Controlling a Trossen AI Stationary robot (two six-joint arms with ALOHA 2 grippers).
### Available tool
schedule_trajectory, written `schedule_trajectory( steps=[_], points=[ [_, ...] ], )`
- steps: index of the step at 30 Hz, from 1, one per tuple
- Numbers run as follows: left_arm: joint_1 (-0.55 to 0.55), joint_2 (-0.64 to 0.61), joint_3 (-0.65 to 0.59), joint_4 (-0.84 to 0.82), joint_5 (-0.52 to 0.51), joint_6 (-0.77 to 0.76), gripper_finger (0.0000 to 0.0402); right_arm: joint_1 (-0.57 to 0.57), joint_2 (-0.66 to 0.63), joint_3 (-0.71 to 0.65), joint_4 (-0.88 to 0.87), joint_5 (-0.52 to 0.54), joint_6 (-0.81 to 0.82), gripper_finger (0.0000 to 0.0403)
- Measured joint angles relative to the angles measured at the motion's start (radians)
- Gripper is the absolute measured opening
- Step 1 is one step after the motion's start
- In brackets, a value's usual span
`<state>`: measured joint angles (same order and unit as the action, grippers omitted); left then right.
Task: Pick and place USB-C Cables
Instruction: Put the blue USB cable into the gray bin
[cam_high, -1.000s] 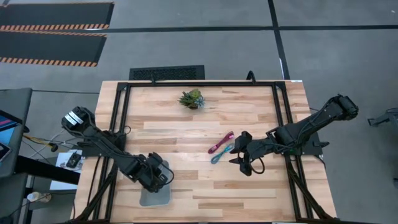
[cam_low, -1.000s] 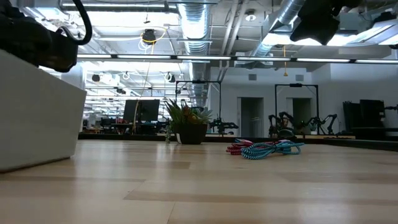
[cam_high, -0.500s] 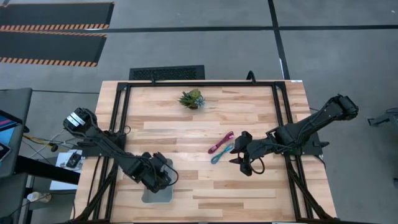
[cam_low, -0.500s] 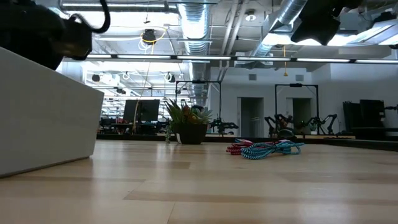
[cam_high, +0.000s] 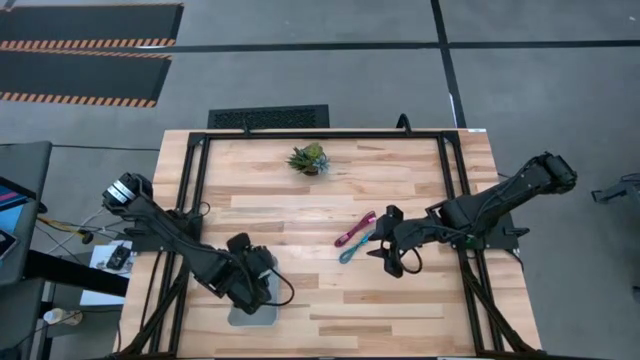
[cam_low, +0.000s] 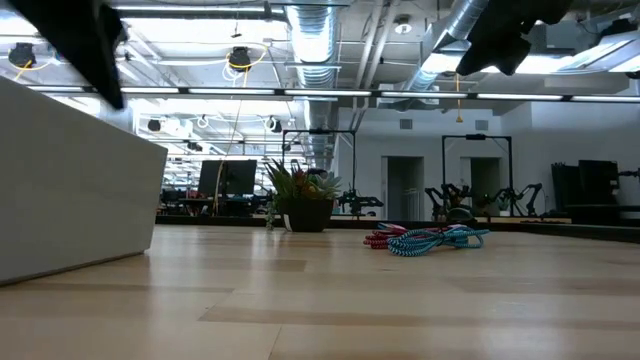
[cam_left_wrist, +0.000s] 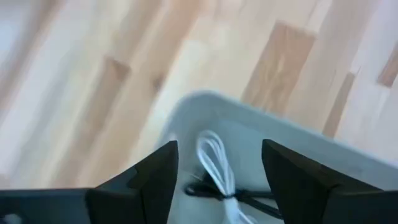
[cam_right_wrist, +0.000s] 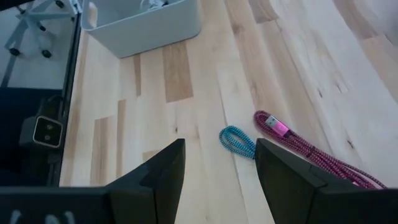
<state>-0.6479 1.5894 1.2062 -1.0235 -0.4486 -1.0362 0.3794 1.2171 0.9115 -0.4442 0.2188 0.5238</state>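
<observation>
The white-grey cable is seen lying inside the grey bin only in the wrist views; in the high view it is hidden beneath the left tool, whose fingers are spread above it. The magenta cable and teal cable lie touching at centre frame on the worktop, just left of the right tool, held open and empty.

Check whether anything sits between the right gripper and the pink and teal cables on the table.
Nothing visible does. The right gripper hovers open just beside the teal cable and magenta cable, with only bare table between. The potted plant stands well off, toward the far edge.
</observation>
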Motion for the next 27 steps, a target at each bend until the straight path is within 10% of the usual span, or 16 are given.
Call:
schedule_trajectory(
  steps=[14,27],
  points=[
    [0.016,-0.014,0.242,-0.17,-0.248,0.338,0.0237,-0.023,0.057,-0.001,-0.013,0.022,-0.259,0.0225],
    [0.069,-0.291,0.081,0.285,-0.165,0.655,0.0247,-0.114,0.361,0.0,0.013,-0.017,-0.526,0.024]
  ],
)
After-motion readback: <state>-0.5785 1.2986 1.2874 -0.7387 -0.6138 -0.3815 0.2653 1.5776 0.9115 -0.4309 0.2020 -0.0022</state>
